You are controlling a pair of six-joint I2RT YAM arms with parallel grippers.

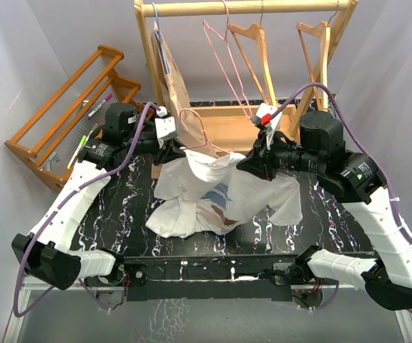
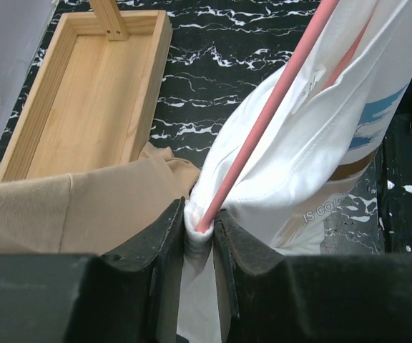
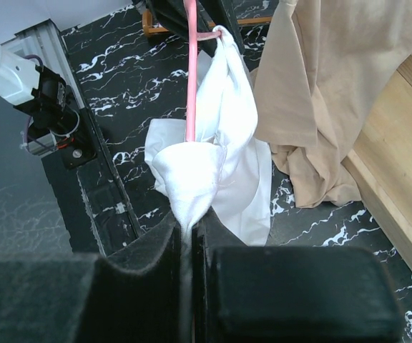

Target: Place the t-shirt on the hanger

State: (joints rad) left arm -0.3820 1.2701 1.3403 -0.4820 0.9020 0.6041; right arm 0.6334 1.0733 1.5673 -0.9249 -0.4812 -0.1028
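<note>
One limp white t-shirt [image 1: 192, 193], bunched folds, thin pink hanger [image 2: 263, 121] inside.

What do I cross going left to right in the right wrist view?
White arm link → t-shirt → beige garment. The pink hanger overlaps the t-shirt, so it is left out.

The t-shirt [image 1: 213, 189] hangs mid-desk between the left claw [image 2: 200, 220] and the right claw [image 3: 187, 229], its lower part lying on the desk [image 1: 113, 214] and the hanger [image 2: 257, 128] running inside it. Behind stands a clothes rail [image 1: 249, 7] carrying spare hangers [image 1: 252, 32], with a larger garment [image 1: 174, 86] at its left end. A slatted rack [image 1: 63, 114] sits off the desk's left.
</note>
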